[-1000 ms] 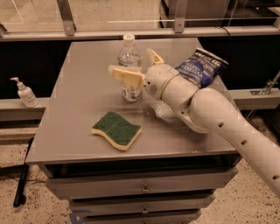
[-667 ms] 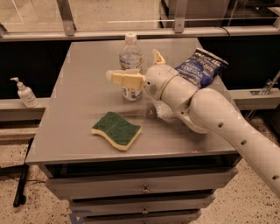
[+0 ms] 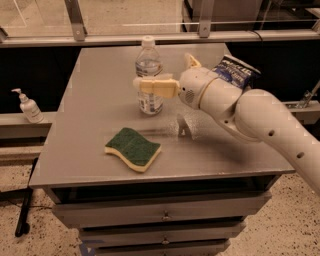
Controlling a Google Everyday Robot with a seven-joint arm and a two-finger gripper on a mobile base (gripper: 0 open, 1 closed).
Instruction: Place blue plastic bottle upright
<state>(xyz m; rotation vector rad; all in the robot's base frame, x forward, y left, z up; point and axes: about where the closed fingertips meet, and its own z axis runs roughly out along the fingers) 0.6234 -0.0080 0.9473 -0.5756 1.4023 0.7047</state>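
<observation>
The white arm's two-finger gripper point(image 3: 162, 71) holds its cream fingers point(image 3: 155, 86) wide apart, clamping nothing; one crosses the upright, clear ribbed blue plastic bottle point(image 3: 148, 62), the other stands at its 3 o'clock

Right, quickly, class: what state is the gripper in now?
Gripper: at mid-height of the upright blue plastic bottle; open, not holding it.

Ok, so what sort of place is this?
Probably a lab or workshop test area: a grey metal drawer cabinet on a speckled floor, a glass partition behind, a white pump-dispenser bottle on a side ledge. The robot's tool is at the clear ribbed plastic water bottle on the cabinet.
</observation>
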